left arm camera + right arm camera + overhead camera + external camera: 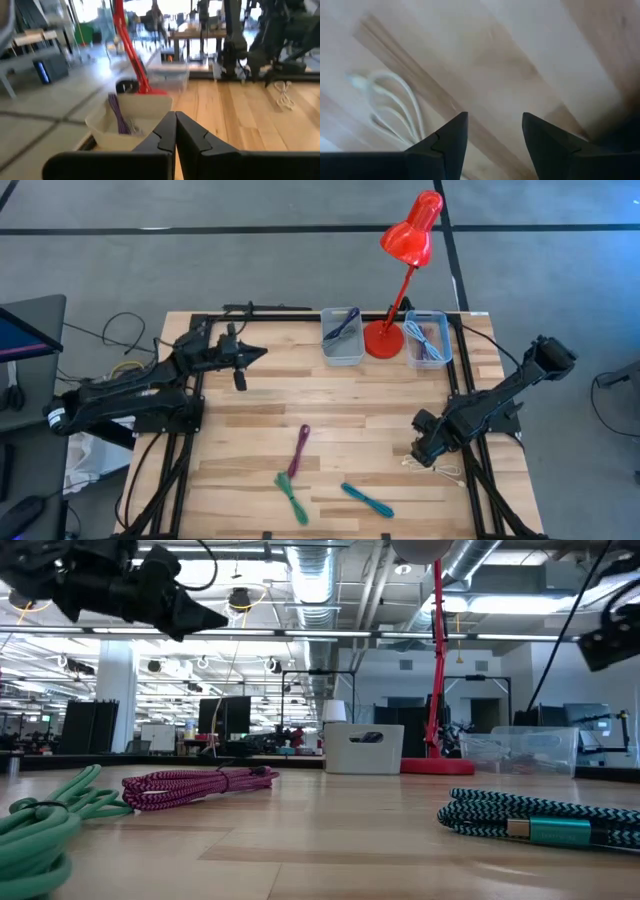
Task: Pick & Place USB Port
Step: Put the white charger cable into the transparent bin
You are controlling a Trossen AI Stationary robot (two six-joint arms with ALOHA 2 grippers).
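Step in hand looks like the approach for a pick: right gripper (424, 452) is low over the table (260, 415) at about 4 o'clock from centre, fingers spread with a clear gap and nothing between them. The white cable (437, 468) lies coiled on the wood just beside it, toward the right edge; in the right wrist view the white cable (395, 112) sits off to one side of the fingers (445, 142), not between them, so the jaws aren't lined up on it yet. Next move, as I read it: shift over the coil, drop, close on a bundled part, then carry to a bin at 12 o'clock. Two bins there flank the red lamp (400, 275): left bin (342, 335) holds a dark cable, right bin (428, 338) holds light ones; the task doesn't say which bin is the target. Left gripper (250, 355) waits raised at about 10 o'clock, fingers pressed together, empty. Other cables still on the table: pink (299, 450) near centre, green (292, 498) at 6 o'clock, teal (368, 500) at 5 o'clock. Risk: a loose coil could slip or trail out of a thin pinch.
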